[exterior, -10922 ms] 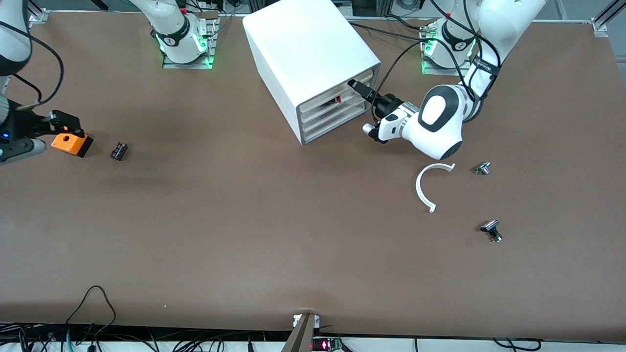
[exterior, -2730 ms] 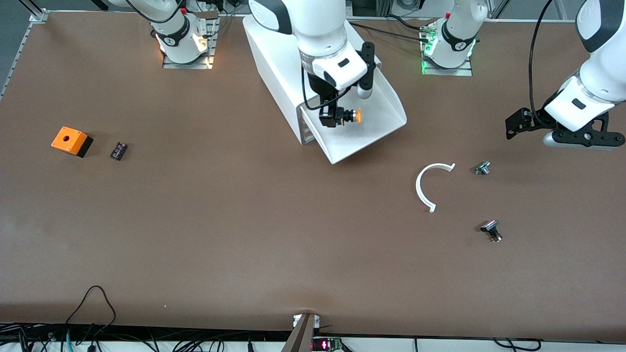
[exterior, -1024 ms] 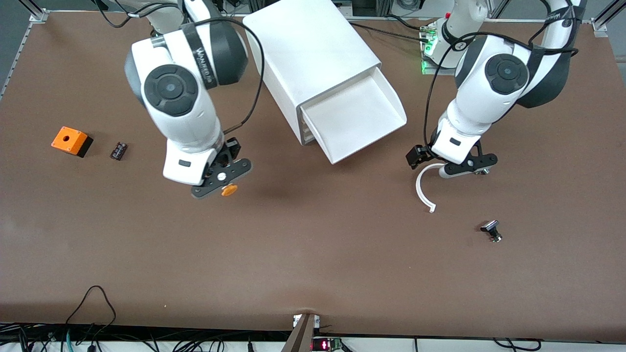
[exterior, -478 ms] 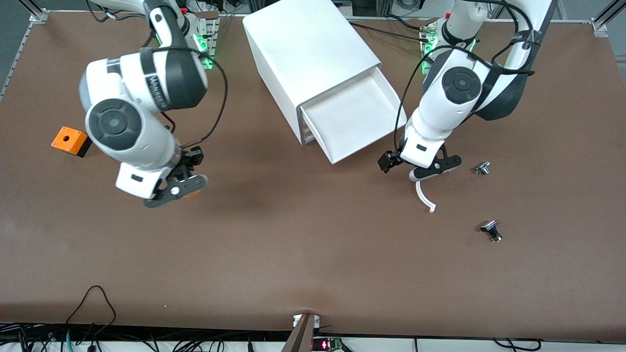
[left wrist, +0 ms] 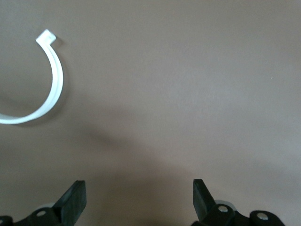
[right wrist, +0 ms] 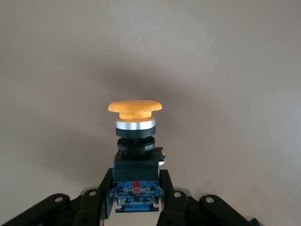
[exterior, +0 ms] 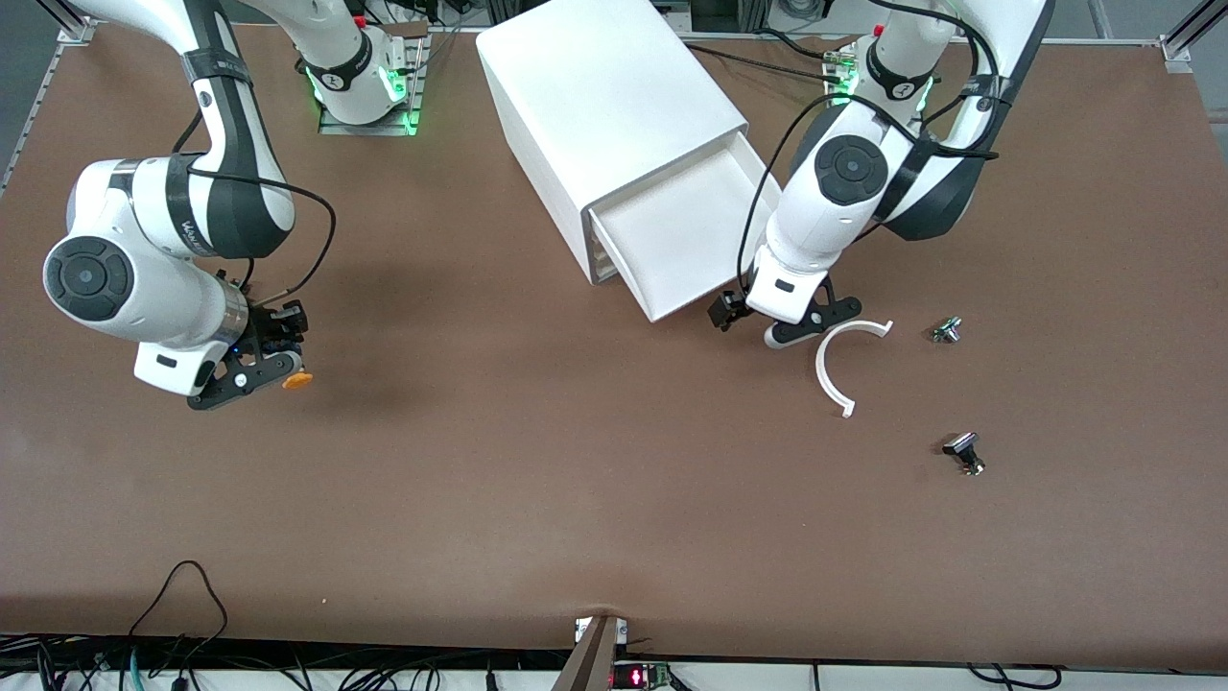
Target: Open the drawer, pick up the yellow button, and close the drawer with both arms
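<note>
The drawer (exterior: pixel 693 230) stands pulled out of the top of the white cabinet (exterior: pixel 604 96), and its tray shows nothing inside. My right gripper (exterior: pixel 257 372) hangs over bare table toward the right arm's end, shut on the button (exterior: pixel 296 381). In the right wrist view the fingers clamp the button's (right wrist: pixel 135 123) dark body, with the orange cap pointing away from the gripper (right wrist: pixel 136 193). My left gripper (exterior: pixel 804 324) is open over the table beside the drawer's front corner. The left wrist view shows only table between its fingers (left wrist: pixel 74 201) around the gripper (left wrist: pixel 138 202).
A white C-shaped ring (exterior: pixel 831 369) lies on the table just by the left gripper, seen too as the ring (left wrist: pixel 49 92) in the left wrist view. Two small black-and-silver parts (exterior: pixel 947 330) (exterior: pixel 964 453) lie toward the left arm's end.
The right arm has carried the button farther toward its own end of the table. The left gripper has moved closer to the drawer's front corner, uncovering the white ring.
</note>
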`<state>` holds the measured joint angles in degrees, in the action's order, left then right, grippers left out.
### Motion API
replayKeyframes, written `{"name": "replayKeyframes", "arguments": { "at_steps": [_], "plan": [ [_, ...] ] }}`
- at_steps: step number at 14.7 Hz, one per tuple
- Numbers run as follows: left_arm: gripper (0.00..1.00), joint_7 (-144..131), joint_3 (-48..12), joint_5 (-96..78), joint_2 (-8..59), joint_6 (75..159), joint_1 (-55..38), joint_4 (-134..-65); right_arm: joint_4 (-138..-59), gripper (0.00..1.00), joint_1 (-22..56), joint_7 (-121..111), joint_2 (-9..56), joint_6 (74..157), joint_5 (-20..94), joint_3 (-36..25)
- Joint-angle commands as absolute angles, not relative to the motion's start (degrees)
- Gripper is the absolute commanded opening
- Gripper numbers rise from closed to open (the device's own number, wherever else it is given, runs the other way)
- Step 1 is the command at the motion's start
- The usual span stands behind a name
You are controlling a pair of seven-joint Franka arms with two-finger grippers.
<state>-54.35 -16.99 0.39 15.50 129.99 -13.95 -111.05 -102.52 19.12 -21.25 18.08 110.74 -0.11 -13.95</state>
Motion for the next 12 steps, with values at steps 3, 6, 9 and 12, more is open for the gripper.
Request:
{"name": "replayKeyframes", "arguments": {
  "at_steps": [3,6,9,12],
  "plan": [
    [1.0,-57.5,-19.2,0.5,15.0,129.8,-14.1,-113.9,-118.8,0.27,16.5,-24.5,12.6,122.8,0.2,-12.7],
    [1.0,-62.4,-22.1,0.5,14.8,129.0,-14.0,-114.8,-127.6,0.27,13.6,-28.2,12.1,133.9,0.1,-12.8],
    [1.0,-62.8,-23.8,0.4,14.1,124.5,-14.0,-114.9,-130.9,0.28,9.5,-33.6,12.7,139.3,0.1,-12.7],
    [1.0,-62.9,-25.5,-0.3,13.4,121.8,-13.8,-115.7,-131.3,0.28,5.0,-39.6,14.8,141.2,0.2,-12.7]
  ]
}}
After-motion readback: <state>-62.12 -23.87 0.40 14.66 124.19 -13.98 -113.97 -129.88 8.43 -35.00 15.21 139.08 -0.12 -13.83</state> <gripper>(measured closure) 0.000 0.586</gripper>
